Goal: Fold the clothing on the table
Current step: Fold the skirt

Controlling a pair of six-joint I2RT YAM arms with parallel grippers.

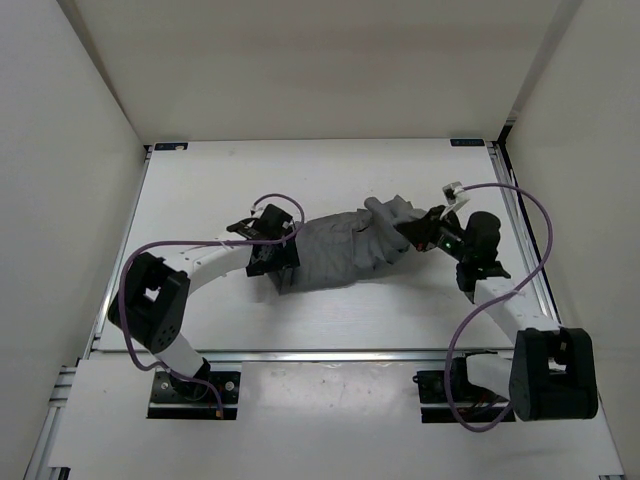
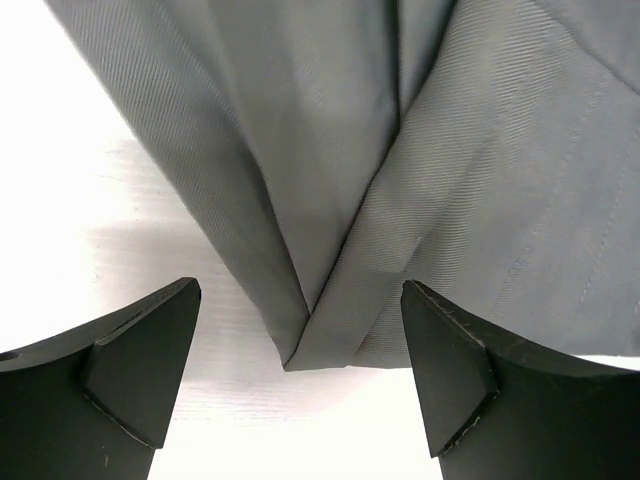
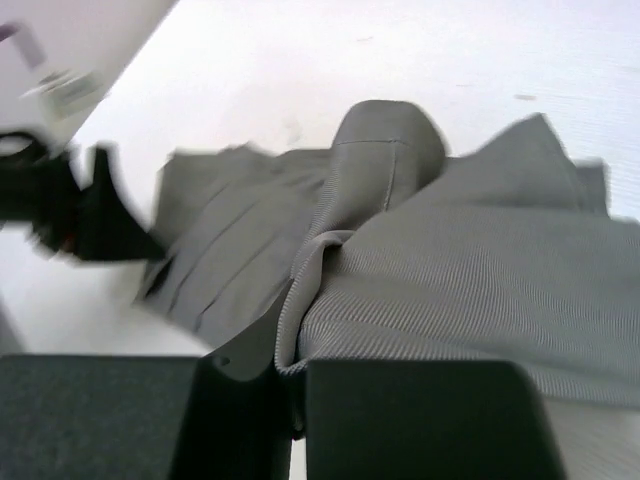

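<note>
The grey clothing lies bunched and wrinkled in the middle of the white table. My left gripper sits at its left edge, open. In the left wrist view a folded corner of the clothing points between the two dark fingers without touching them. My right gripper is at the garment's right end, well above the table. In the right wrist view it is shut on a ribbed edge of the clothing, which drapes away from the jaws.
Silver rails run along the table's edges, with pale walls close on both sides and behind. Purple cables loop off both arms. The left arm's dark gripper shows blurred at the left of the right wrist view.
</note>
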